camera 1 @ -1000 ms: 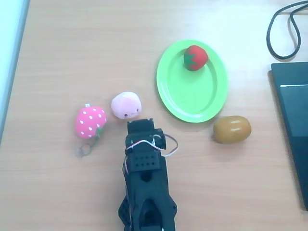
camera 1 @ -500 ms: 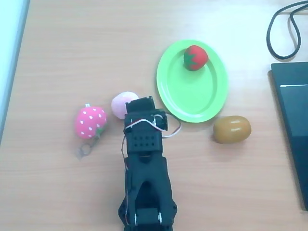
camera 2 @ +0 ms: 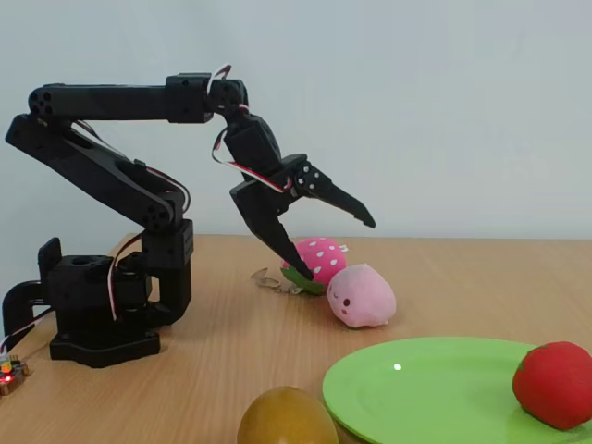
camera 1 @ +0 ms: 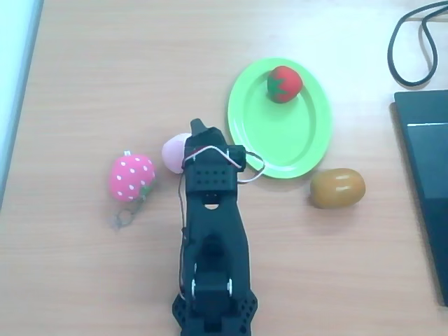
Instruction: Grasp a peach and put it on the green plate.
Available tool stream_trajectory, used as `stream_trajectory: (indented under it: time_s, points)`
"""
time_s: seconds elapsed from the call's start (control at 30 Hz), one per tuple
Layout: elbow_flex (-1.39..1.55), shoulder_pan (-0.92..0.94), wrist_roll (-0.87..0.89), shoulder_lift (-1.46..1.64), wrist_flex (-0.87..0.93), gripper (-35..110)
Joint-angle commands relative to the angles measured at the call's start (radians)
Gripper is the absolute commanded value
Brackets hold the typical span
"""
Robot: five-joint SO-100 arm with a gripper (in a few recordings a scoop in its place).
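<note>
The pale pink peach (camera 1: 173,150) lies on the wooden table left of the green plate (camera 1: 280,143), mostly covered by my arm in the overhead view. In the fixed view the peach (camera 2: 361,296) rests on the table beside the plate (camera 2: 416,388), its face turned toward the camera. My black gripper (camera 2: 338,248) hangs open just above and behind it, one finger (camera 2: 347,203) pointing out over the peach and the other angled down toward the table. From above, the gripper (camera 1: 194,143) sits over the peach's right half. Nothing is held.
A red strawberry (camera 1: 283,83) lies on the far end of the plate. A pink dotted strawberry plush (camera 1: 131,178) with a keyring is left of the peach. A brown-yellow fruit (camera 1: 337,187) sits right of the plate. A black cable (camera 1: 413,42) and a dark panel (camera 1: 427,175) line the right edge.
My arm has reached forward, from just short of the peach to over it, so it now hides most of the peach in the overhead view. The objects have not moved.
</note>
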Motion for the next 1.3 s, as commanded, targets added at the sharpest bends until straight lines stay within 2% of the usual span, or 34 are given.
stream_trajectory:
  time_s: [0.0, 0.5, 0.87, 1.27]
  points:
    - [-0.023, -0.002, -0.025, -0.060, 0.018, 51]
    - [-0.298, -0.123, -0.023, -0.511, -0.002, 49]
    - [-0.364, -0.179, -0.031, -0.607, 0.002, 47]
    - [-0.364, -0.143, -0.031, -0.716, -0.008, 47]
